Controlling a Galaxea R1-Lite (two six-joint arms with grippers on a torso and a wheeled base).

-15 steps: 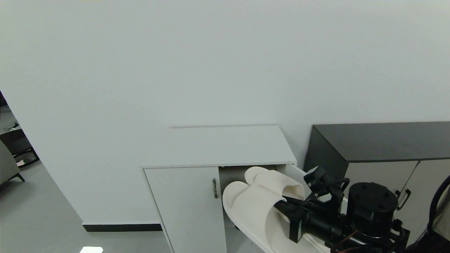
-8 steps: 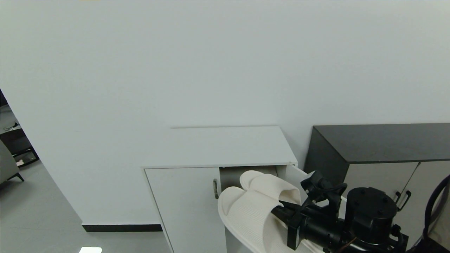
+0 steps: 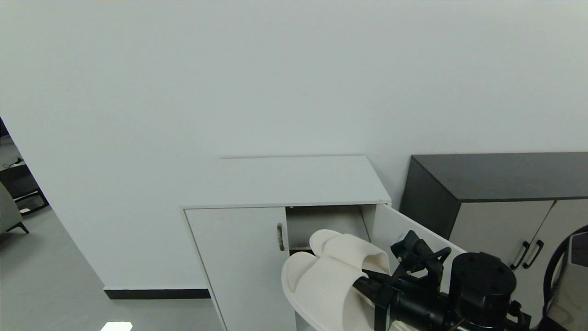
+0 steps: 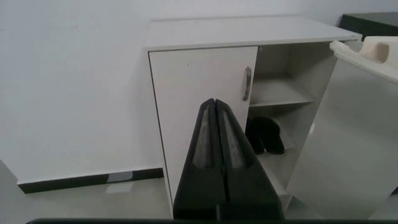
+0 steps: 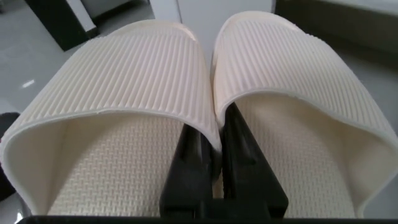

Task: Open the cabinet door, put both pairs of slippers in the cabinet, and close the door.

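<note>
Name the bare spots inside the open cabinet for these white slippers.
The upper shelf, between the closed door and the cabinet's side wall, is bare. The lower shelf is crowded: dark slippers sit there.

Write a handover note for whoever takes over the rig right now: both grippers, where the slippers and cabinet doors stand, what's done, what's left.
Right gripper: shut on the cream slippers, pinching both straps together, held in the air before the open side of the cabinet.
Left gripper: shut, empty, facing the cabinet front.
Doors: right door open, left door closed.
Dark slippers lie low inside the cabinet.
Done: door opened, dark pair in.
Left: set the cream pair inside, close the right door.
</note>
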